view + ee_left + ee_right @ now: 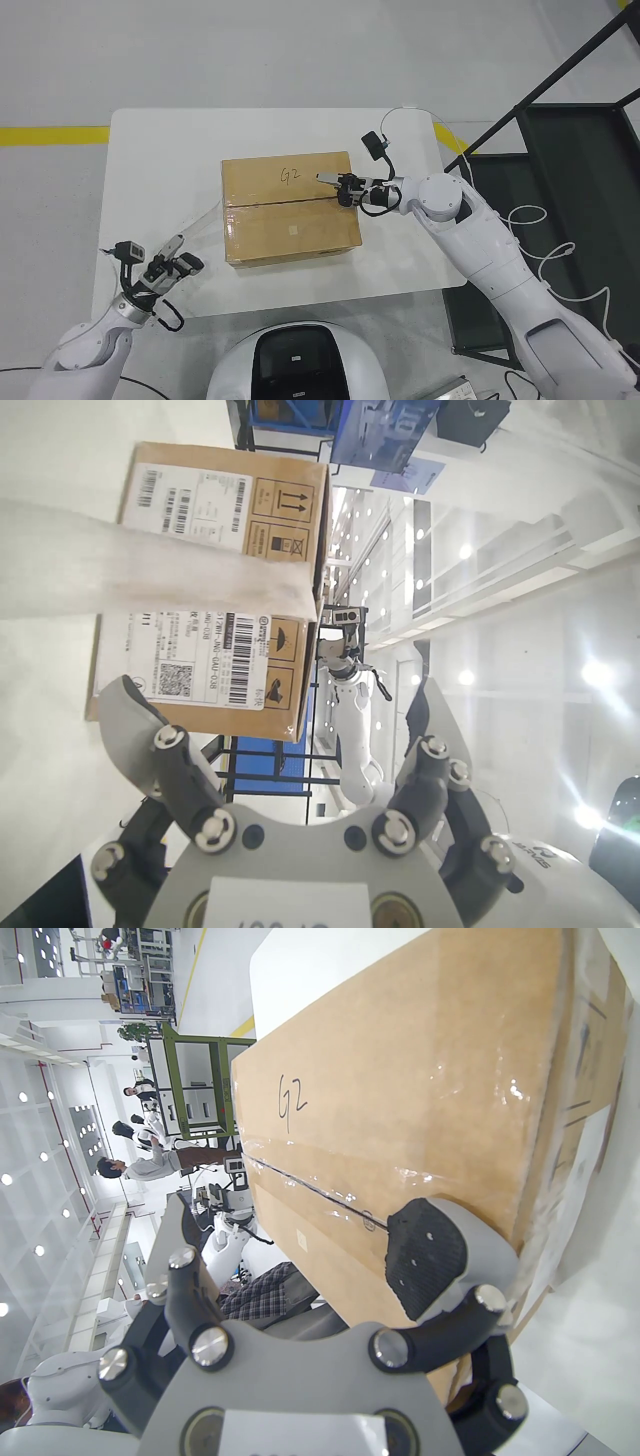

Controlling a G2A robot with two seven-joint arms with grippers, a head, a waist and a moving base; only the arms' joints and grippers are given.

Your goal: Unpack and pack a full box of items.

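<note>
The box (290, 207) is set on the table (160, 160), near its middle, with bare tabletop left on every side of it. A seam (290, 200) is run across the box's top from its left end to its right end. The right gripper (332, 185) is held over the box's right end, and one of its fingers (425, 1258) is placed at the seam's right end, by the top's right edge. The left gripper (183, 252) is held off the box's near left corner, apart from the box. A strip of tape (205, 225) is stretched from the box's left end towards that gripper. A rack (570, 160) is stood to the right of the box, beyond the table.
</note>
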